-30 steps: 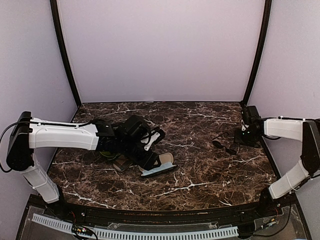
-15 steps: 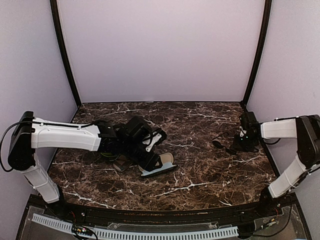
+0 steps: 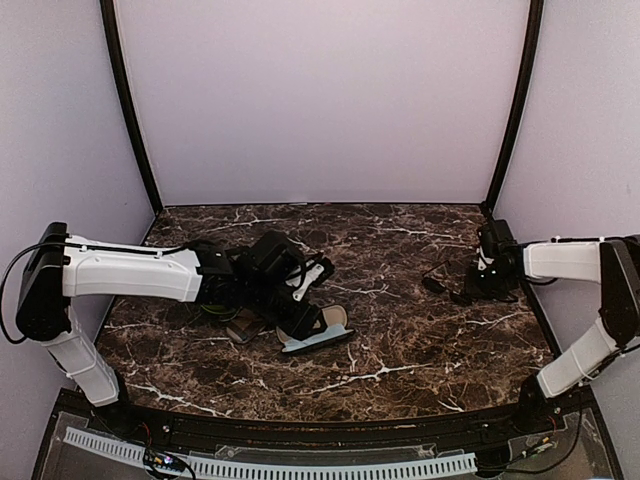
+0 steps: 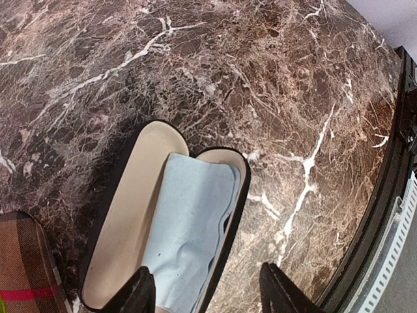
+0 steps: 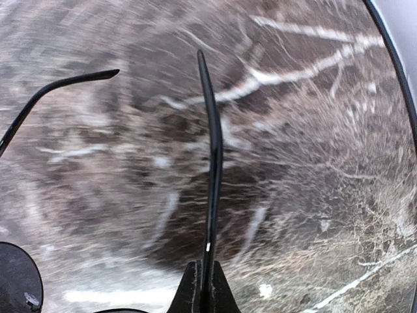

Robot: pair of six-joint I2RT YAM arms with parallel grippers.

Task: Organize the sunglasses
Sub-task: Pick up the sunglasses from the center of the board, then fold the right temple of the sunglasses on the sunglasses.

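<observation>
One pair of sunglasses [image 3: 440,285] lies at the right side of the table. My right gripper [image 5: 202,290] is shut on one thin black temple arm [image 5: 212,156], which runs straight out from between the fingertips. The other temple arm [image 5: 58,91] and a dark round lens [image 5: 16,277] show to the left. My left gripper [image 4: 207,293] hangs open over an open black case [image 4: 124,215] with a beige lining and a light blue cloth [image 4: 189,222] inside. One finger is above the cloth, the other above bare table. Nothing is between them.
A brown striped closed case [image 4: 19,261] lies beside the open one, partly under the left arm [image 3: 130,272]. The table's black front rim [image 4: 384,189] runs close by the open case. The right wrist view is blurred by motion.
My right gripper has closed onto the temple arm of the sunglasses and shifted slightly at the right edge. The left arm has barely moved.
</observation>
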